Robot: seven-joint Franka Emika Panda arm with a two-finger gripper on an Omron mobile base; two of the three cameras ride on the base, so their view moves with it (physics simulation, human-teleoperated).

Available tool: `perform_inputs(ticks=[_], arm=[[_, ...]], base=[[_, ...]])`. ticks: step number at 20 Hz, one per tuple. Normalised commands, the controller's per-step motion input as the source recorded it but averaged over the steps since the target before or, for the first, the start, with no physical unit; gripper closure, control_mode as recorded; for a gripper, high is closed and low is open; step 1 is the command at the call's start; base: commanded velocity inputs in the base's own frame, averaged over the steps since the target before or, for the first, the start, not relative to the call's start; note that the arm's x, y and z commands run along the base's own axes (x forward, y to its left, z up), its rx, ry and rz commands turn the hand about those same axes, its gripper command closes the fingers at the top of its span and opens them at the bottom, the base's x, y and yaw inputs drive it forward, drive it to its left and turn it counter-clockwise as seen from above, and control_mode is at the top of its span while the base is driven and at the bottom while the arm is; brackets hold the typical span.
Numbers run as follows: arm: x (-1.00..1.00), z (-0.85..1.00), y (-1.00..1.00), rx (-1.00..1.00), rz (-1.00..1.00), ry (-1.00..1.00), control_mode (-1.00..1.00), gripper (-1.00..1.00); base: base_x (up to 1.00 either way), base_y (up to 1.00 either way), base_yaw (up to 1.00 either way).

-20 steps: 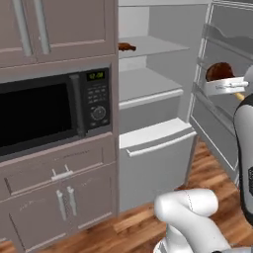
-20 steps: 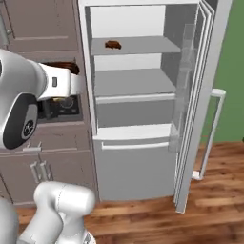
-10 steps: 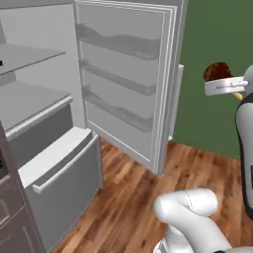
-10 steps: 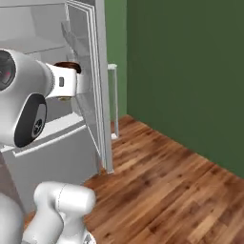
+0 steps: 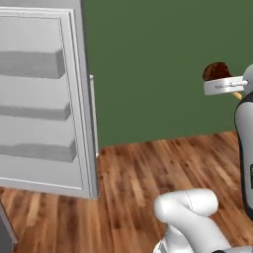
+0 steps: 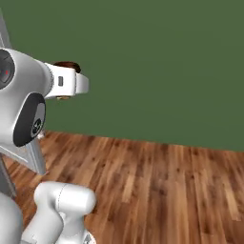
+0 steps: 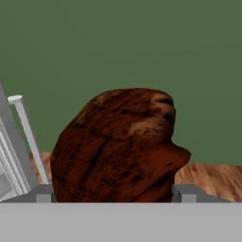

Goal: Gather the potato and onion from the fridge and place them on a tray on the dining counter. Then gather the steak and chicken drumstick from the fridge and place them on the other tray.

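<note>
Chicken drumstick sits between the fingers of the gripper (image 7: pixel 113 196), the jaws set wide and closed on the meat. In the left base view the drumstick (image 5: pixel 216 71) rides high at the far right, above the white hand; in the right base view its dark top (image 6: pixel 66 65) shows at upper left.

Progress, judged: drumstick is out of the fridge and in transit, not yet on a tray. Trays and dining counter cannot be checked from here, so the potato and onion step is unconfirmed. Steak presumably left to fetch after this drop-off.

Surroundings: open fridge door (image 5: pixel 44 99) stands at left, its inner shelves bare. Far side is a plain green wall (image 6: pixel 157 62). Brown wood plank floor (image 6: pixel 157 190) below.
</note>
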Motion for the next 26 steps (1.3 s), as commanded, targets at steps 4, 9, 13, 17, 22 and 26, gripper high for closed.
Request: perform_inputs(ticks=[4, 9, 13, 17, 22, 26], arm=[[0.00, 0.00, 0.00, 0.00, 0.00, 0.00, 1.00, 1.00], [0.00, 0.00, 0.00, 0.00, 0.00, 0.00, 1.00, 1.00], [0.00, 0.00, 0.00, 0.00, 0.00, 0.00, 1.00, 1.00], [0.00, 0.00, 0.00, 0.00, 0.00, 0.00, 1.00, 1.00], [0.00, 0.00, 0.00, 0.00, 0.00, 0.00, 1.00, 1.00], [0.00, 0.00, 0.00, 0.00, 0.00, 0.00, 1.00, 1.00]], base=[[0.00, 0.00, -1.00], [0.00, 0.00, -1.00], [0.00, 0.00, -1.00], [0.00, 0.00, -1.00], [0.04, 0.11, -0.89], [0.39, 0.84, -0.54]])
